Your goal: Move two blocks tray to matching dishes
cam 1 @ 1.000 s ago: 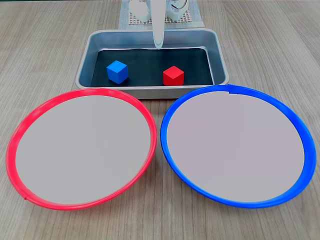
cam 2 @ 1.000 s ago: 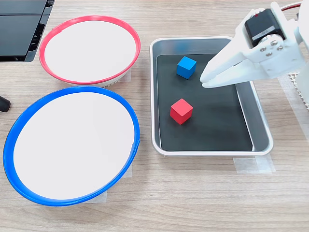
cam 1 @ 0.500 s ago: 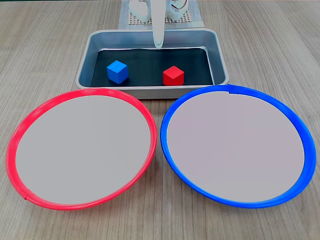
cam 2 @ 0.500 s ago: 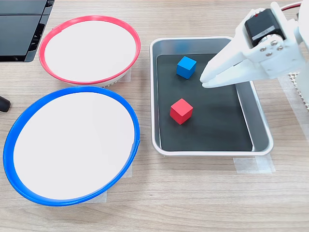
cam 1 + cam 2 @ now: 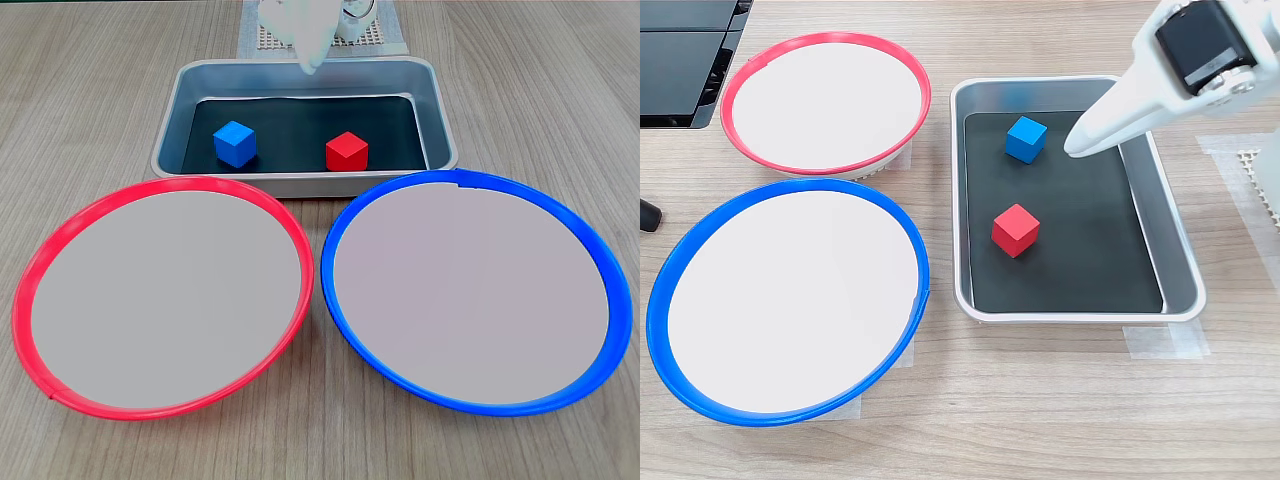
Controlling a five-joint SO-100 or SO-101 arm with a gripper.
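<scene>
While both cubes lie on the dark floor of the tray (image 5: 441, 120), the gripper (image 5: 1077, 148) hangs over the tray's far part with nothing between its fingers. In a fixed view its white tip (image 5: 311, 66) points down just above the far rim of the tray. In the other fixed view the tip sits just right of the blue cube (image 5: 1025, 139), near it but apart from it. The two fingers look pressed together into one tapered point, though no gap or seam between them can be made out clearly.

The blue cube (image 5: 235, 143) rests in the left part of the tray in a fixed view, and the red cube (image 5: 346, 151) lies to its right, the two well apart. Neither touches the tray's wall (image 5: 958, 200).

The red-rimmed dish (image 5: 25, 290) sits on the near left of the wooden table (image 5: 80, 90) in that view, with the blue-rimmed dish (image 5: 340, 215) just beside it on the right. Both dishes lie near the tray's front rim, and their pale centres hold nothing. In the other fixed view the red-rimmed dish (image 5: 925, 95) and the blue-rimmed dish (image 5: 660, 300) stand left of the tray.
</scene>
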